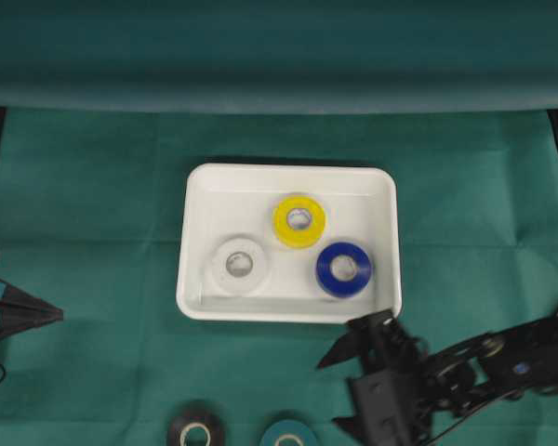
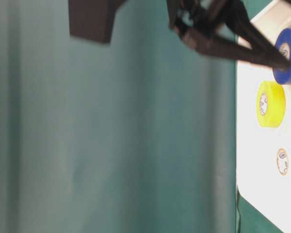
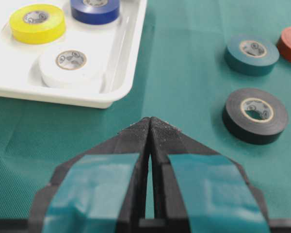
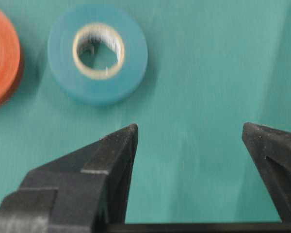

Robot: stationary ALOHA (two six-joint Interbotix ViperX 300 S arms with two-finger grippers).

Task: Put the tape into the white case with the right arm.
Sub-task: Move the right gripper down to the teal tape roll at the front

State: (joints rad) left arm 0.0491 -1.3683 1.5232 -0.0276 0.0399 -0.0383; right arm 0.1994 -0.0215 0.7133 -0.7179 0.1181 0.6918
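Overhead view: three rolls, yellow (image 1: pixel 299 221), white (image 1: pixel 239 266) and blue (image 1: pixel 344 269), already lie in the case (image 1: pixel 197 200), while black (image 1: pixel 195 431) and teal (image 1: pixel 289 434) rolls sit at the tabletop's near edge. The right end effector (image 1: pixel 346 390) hangs empty, jaws spread wide, just outside the case's near right corner, so I judge it is reaching for another roll. Next it should centre over the teal roll, descend and close. The left end effector (image 3: pixel 150 127) rests pinched together, empty.
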